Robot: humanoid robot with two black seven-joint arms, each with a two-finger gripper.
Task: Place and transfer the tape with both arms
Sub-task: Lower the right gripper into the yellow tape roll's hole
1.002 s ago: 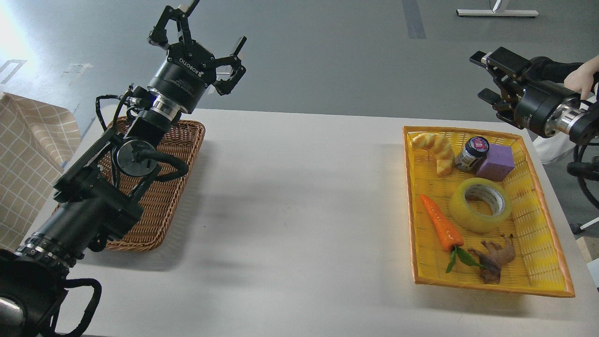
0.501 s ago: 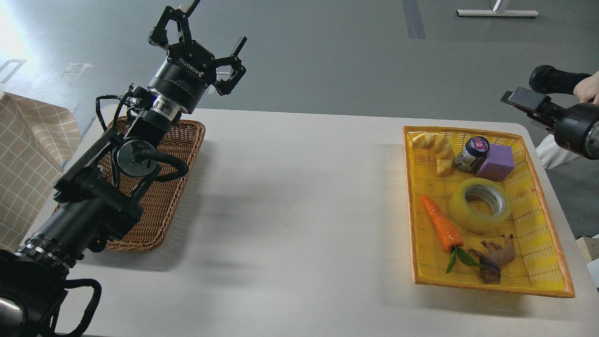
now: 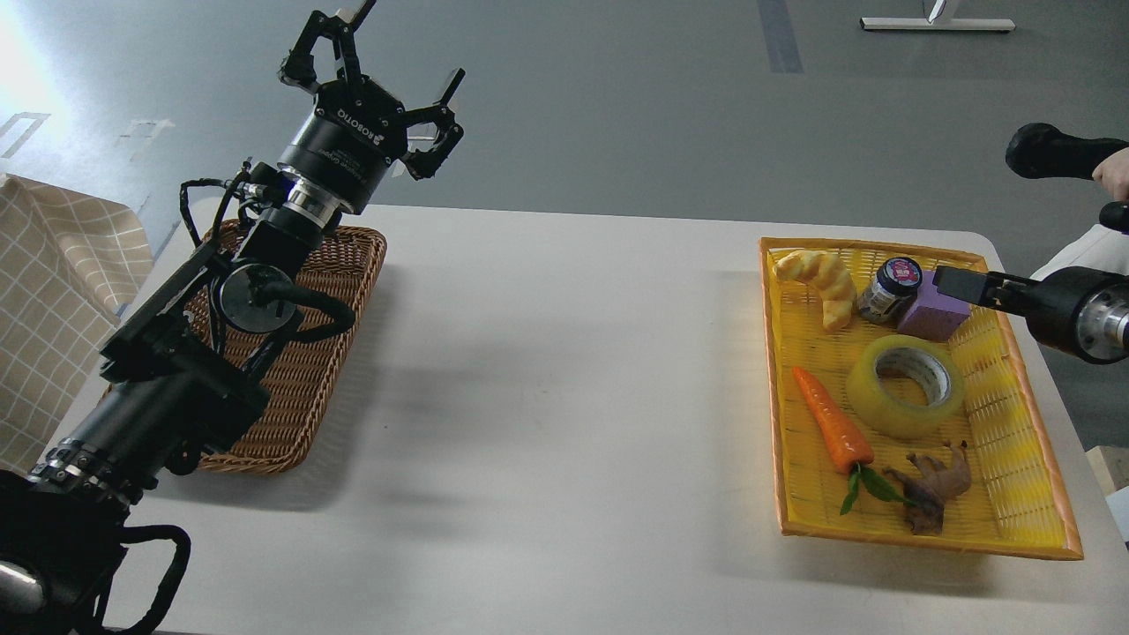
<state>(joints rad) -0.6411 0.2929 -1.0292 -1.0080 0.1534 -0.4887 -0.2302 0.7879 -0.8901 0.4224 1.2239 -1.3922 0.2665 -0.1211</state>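
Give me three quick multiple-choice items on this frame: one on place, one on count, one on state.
1. Where is the tape?
A. in the brown wicker basket
B. in the yellow tray
C. on the bare table

2. How many items lie in the yellow tray?
A. four
B. six
C. eight

3. How is the left gripper?
A. open, holding nothing
B. shut on the tape
C. shut on the carrot

Answers:
1. B: the roll lies flat in the tray, between the carrot and the tray's right wall.
2. B: croissant, jar, purple block, tape, carrot, brown figure.
3. A: its fingers are spread, raised above the wicker basket.
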